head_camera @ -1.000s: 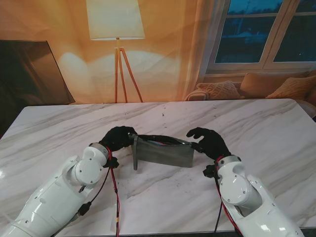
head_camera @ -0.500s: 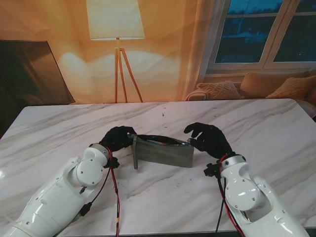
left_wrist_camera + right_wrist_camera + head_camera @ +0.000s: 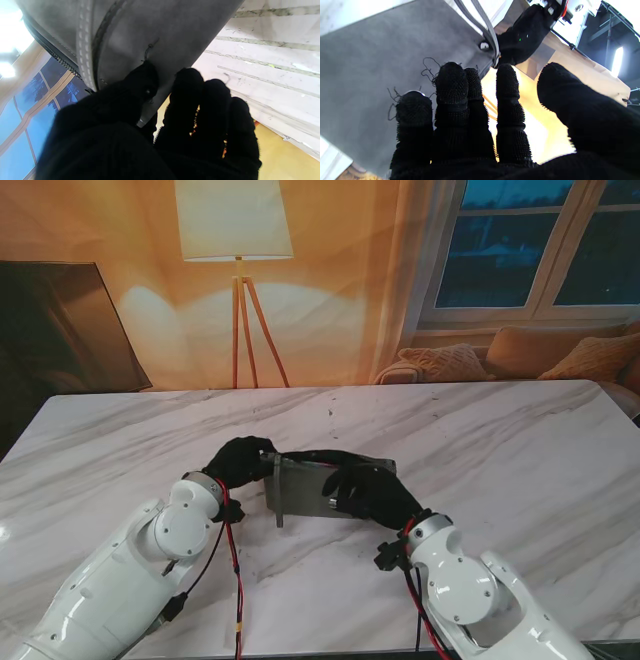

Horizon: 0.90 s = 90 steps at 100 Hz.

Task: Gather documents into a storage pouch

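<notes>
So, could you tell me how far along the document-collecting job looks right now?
Done: the grey pouch stands on its edge on the marble table, and something dark shows along its open top; whether that is documents I cannot tell. In hand: the left hand grips its left end, and the right hand is moving in front of its near face. Left: probably closing the pouch.

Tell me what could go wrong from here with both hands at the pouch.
The grey pouch stands on edge, pinched at one end by the left hand; a sideways push could tip it or twist it loose. The right hand is moving in front of its near face, so pressing may squeeze the mouth shut. Loose glove threads could snag the zipper.
</notes>
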Each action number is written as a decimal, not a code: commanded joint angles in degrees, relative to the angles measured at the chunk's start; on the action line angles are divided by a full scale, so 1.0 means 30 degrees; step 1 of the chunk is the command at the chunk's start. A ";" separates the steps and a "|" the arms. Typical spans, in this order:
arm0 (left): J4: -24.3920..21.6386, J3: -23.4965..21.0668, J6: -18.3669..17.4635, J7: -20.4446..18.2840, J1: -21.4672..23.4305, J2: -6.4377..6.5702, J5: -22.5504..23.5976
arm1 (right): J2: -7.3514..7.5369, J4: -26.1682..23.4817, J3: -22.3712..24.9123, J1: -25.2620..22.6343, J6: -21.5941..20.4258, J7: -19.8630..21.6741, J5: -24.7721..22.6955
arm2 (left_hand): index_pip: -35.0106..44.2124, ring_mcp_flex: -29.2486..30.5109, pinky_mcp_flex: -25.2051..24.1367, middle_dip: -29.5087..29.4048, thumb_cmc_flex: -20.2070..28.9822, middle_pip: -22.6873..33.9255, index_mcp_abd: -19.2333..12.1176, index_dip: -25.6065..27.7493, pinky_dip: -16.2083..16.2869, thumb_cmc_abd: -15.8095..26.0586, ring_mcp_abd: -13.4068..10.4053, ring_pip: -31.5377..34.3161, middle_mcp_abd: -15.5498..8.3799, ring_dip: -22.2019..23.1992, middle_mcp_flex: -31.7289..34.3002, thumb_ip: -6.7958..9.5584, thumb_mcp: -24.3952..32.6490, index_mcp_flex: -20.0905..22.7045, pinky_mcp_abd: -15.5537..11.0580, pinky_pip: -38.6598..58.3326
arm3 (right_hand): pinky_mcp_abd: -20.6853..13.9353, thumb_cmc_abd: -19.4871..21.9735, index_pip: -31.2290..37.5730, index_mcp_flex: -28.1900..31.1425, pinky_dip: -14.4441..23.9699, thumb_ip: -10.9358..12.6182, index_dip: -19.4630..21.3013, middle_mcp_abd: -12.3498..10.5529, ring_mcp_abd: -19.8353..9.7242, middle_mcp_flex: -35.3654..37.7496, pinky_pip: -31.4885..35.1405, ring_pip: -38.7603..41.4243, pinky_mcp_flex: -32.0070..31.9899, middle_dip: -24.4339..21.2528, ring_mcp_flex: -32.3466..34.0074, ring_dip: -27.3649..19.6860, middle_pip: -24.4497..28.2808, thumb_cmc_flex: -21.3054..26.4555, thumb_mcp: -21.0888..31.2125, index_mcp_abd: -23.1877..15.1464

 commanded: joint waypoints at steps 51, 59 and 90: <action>-0.1048 -0.0169 -0.0333 -0.0234 0.0805 -0.0073 -0.0358 | -0.0482 0.2549 -0.3214 0.2514 0.2677 0.1091 0.1873 | 0.1600 0.0858 0.0357 -0.0423 0.0078 0.0252 0.0259 0.0189 0.0758 -0.0343 0.1656 0.0411 -0.0529 -0.0094 0.1046 0.0801 0.1846 0.1067 -0.0541 0.1156 | -0.0111 0.1972 -0.3567 -0.3956 -0.0047 0.1938 -0.0457 -0.0195 -0.0156 0.0288 0.1243 0.0943 0.0047 0.0292 0.0594 0.0089 0.0562 -0.0645 -0.0577 0.0738; -0.1195 -0.0200 -0.0356 -0.0198 0.0907 -0.0073 -0.0363 | -0.0535 0.2783 -0.3399 0.2717 0.2886 0.1085 0.2005 | 0.1616 0.0839 0.0363 -0.0455 0.0051 0.0249 0.0274 0.0157 0.0762 -0.0370 0.1674 0.0426 -0.0530 -0.0129 0.1066 0.0772 0.1932 0.1085 -0.0522 0.1152 | -0.0118 0.1983 -0.3644 -0.4582 -0.0048 0.1967 -0.0437 -0.0231 -0.0135 -0.0008 0.1242 0.0933 -0.0027 0.0291 0.0494 0.0086 0.0551 -0.0769 -0.0607 0.0820; -0.1497 -0.0097 -0.0369 -0.0019 0.0987 -0.0126 -0.0412 | -0.0529 0.3510 -0.3872 0.3296 0.3222 0.1817 0.2776 | 0.1683 0.0816 0.0372 -0.0467 0.0020 0.0301 0.0217 0.0184 0.0771 -0.0305 0.1624 0.0495 -0.0583 -0.0177 0.1001 0.0730 0.1941 0.0989 -0.0554 0.1152 | -0.0162 0.2104 -0.3199 -0.3330 -0.0171 0.2075 -0.0128 -0.0067 -0.0054 -0.4140 -0.0652 -0.1261 -0.2388 -0.0677 -0.2407 -0.0312 -0.1563 -0.1172 -0.0924 -0.1341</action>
